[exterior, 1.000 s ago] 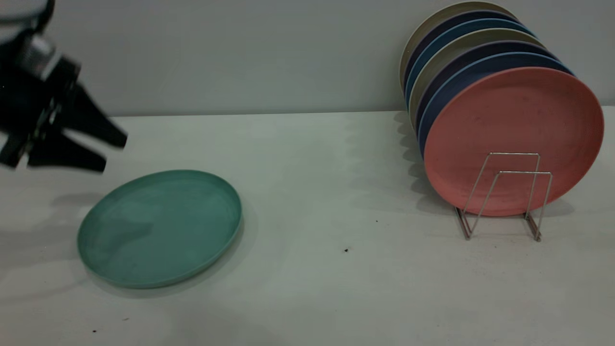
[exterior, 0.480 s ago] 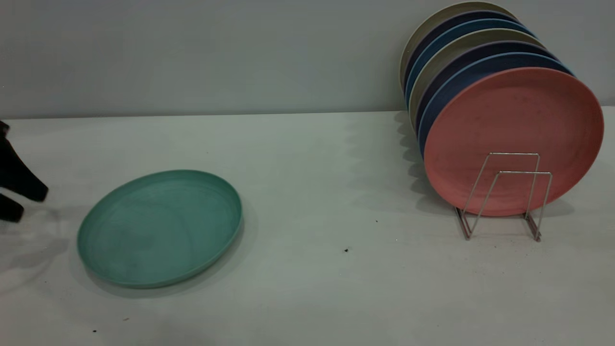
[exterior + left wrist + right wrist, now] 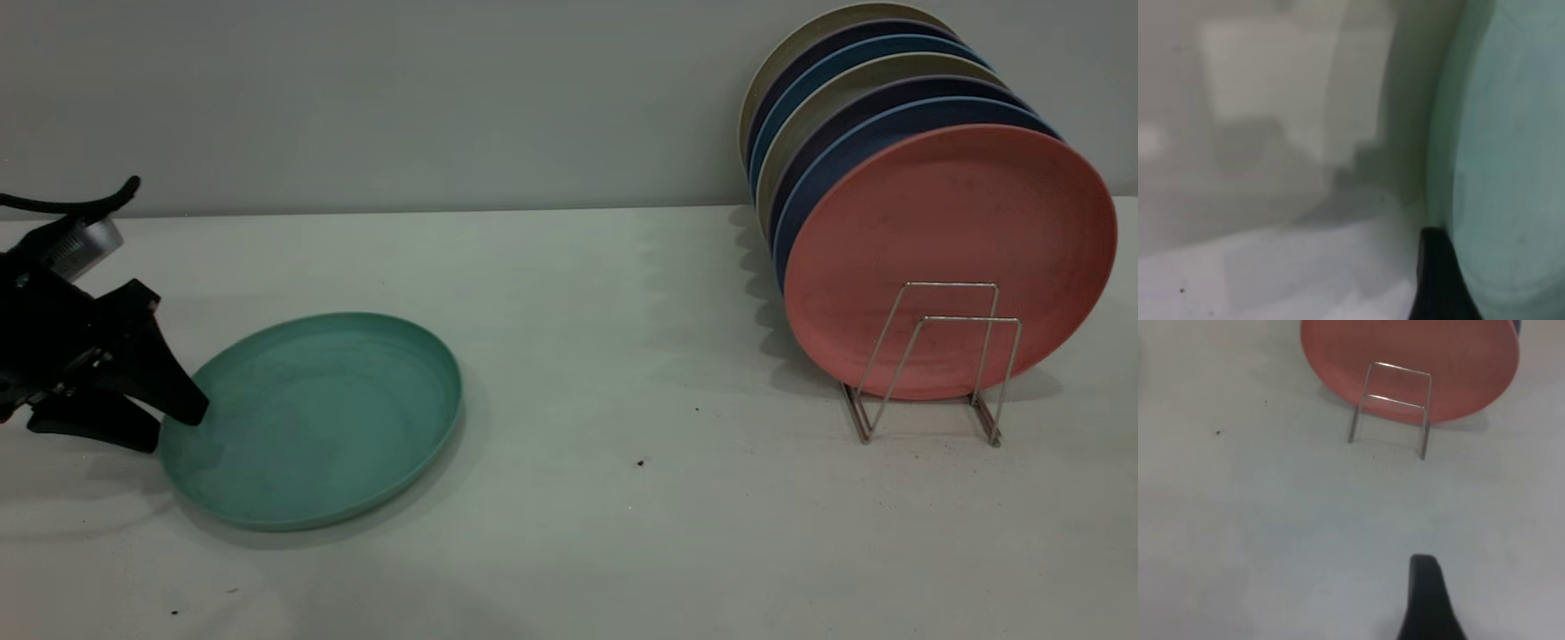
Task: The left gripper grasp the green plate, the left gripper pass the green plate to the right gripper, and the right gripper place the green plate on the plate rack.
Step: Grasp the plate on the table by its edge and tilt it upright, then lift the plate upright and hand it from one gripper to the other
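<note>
The green plate (image 3: 320,418) lies flat on the table at the left. My left gripper (image 3: 171,428) is low at the plate's left rim and open. Its upper finger reaches over the rim and its lower finger stays outside on the table. In the left wrist view one black finger (image 3: 1439,280) rests against the plate's rim (image 3: 1511,167). The plate rack (image 3: 929,360) stands at the right and holds several upright plates, with a salmon-pink plate (image 3: 951,231) in front. My right gripper is out of the exterior view. One of its black fingers (image 3: 1425,600) shows above bare table, short of the rack (image 3: 1395,410).
The rack's two front wire loops (image 3: 969,356) stand free before the pink plate. The grey wall (image 3: 444,98) runs close behind the table. A small dark speck (image 3: 640,463) lies on the table between plate and rack.
My left gripper dropped from above the table, swung out to the left edge, then came back in low onto the plate's left rim. The plate has slid slightly to the right.
</note>
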Robot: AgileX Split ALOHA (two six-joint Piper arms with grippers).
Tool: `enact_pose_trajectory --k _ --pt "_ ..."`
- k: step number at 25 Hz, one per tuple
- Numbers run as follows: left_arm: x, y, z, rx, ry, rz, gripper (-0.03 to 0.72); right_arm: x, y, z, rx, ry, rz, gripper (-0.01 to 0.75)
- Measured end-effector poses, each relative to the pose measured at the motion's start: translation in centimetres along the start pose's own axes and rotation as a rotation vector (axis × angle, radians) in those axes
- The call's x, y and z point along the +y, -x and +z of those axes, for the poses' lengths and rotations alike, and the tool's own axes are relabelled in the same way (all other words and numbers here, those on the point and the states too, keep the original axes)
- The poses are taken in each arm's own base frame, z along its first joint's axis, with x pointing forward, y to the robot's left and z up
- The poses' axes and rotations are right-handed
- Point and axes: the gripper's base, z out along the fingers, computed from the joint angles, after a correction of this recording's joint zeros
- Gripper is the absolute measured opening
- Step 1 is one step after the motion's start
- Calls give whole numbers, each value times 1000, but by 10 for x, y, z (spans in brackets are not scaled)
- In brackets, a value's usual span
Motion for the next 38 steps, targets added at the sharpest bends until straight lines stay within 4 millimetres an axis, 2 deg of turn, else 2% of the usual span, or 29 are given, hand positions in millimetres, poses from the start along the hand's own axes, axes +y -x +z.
enact_pose_trajectory --k 6,11,15,19,23,27,31,34,38 --pt "9 -3 12 25 18 -34 467 0 0 0 2 0 0 519" --pt "12 -3 20 18 1 -73 392 0 0 0 3 0 0 519" --pt "14 -2 25 18 -14 -93 266 0 0 0 4 5 5 519" --pt "16 -3 27 20 -16 -106 52 3 1 0 -5 35 44 519" --pt "15 1 18 2 29 -62 20 9 6 9 -12 112 132 519" --pt "3 15 -15 -69 110 57 18 15 12 42 38 215 194 519" --pt "-26 27 -48 -143 111 137 18 19 16 89 69 310 184 519" --pt "-53 26 -56 -132 49 206 18 20 11 127 108 354 203 519" --pt "-84 21 -56 -88 -49 272 18 20 1 171 122 384 255 519"
